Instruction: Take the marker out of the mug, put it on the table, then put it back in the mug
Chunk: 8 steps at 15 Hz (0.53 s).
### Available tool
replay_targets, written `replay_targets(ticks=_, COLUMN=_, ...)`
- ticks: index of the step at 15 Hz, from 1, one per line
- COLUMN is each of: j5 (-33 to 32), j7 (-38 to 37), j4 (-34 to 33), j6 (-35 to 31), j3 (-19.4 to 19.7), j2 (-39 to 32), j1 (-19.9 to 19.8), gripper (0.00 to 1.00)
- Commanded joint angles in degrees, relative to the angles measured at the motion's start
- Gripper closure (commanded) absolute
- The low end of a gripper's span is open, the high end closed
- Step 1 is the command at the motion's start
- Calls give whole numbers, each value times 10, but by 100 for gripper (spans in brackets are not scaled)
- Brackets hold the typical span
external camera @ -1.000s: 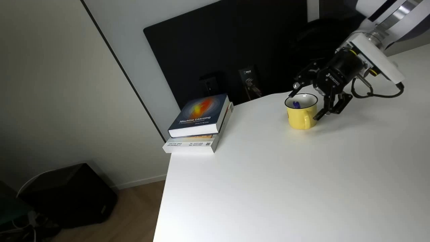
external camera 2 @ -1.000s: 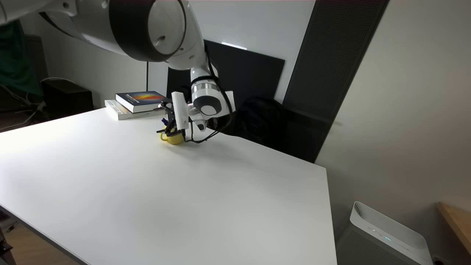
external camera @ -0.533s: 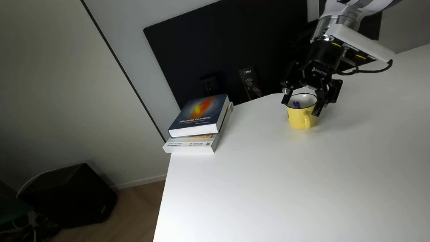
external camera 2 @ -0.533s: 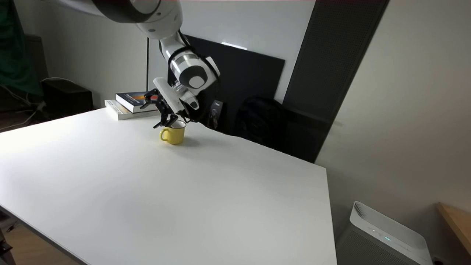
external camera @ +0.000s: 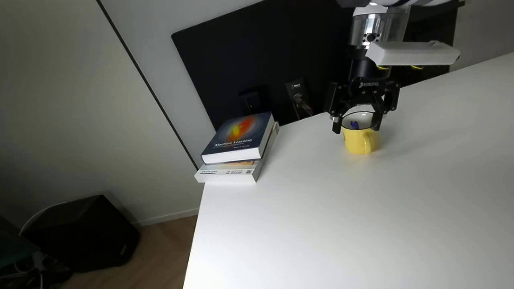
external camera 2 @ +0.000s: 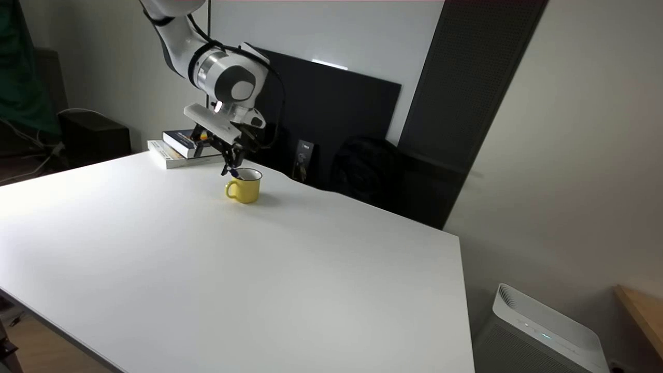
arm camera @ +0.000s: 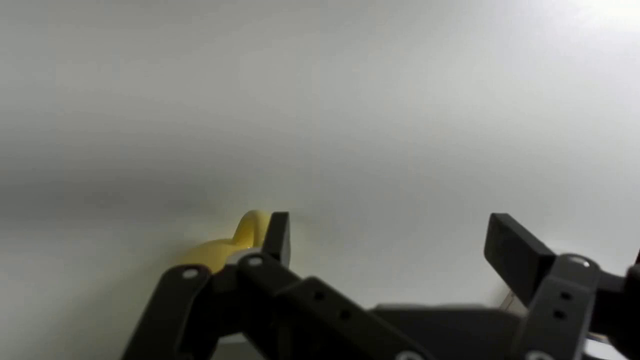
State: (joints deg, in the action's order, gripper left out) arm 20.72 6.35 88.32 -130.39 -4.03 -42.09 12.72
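Closest to us in the wrist view is the gripper, its fingers spread well apart, with white table showing through the gap. Outside that gap, partly hidden by one finger, we see the yellow mug with its handle. The blue marker leans inside the upright mug; in an exterior view it pokes up near the lower finger, and we cannot tell whether they touch. In an exterior view its end appears between the two fingers. Farther off, we see a stack of two books, then a dark panel.
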Motion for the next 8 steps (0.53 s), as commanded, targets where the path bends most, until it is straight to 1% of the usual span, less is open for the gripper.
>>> replay_targets(ticks=1, j5=-61, j7=-75, j4=89, j6=-88, j3=2, j2=51, j1=14, gripper=0)
replay_targets(ticks=2, j5=-54, j7=-43, j4=38, j6=-60, j3=-24, j2=16, j1=-11, gripper=0)
replay_targets(ticks=3, j5=-60, j7=-47, j4=46, j6=-66, j3=-26, j2=19, j1=-10, gripper=0)
replay_targets(ticks=8, j5=-58, j7=-44, j4=46, j6=-65, j3=-34, j2=16, j1=-18, gripper=0)
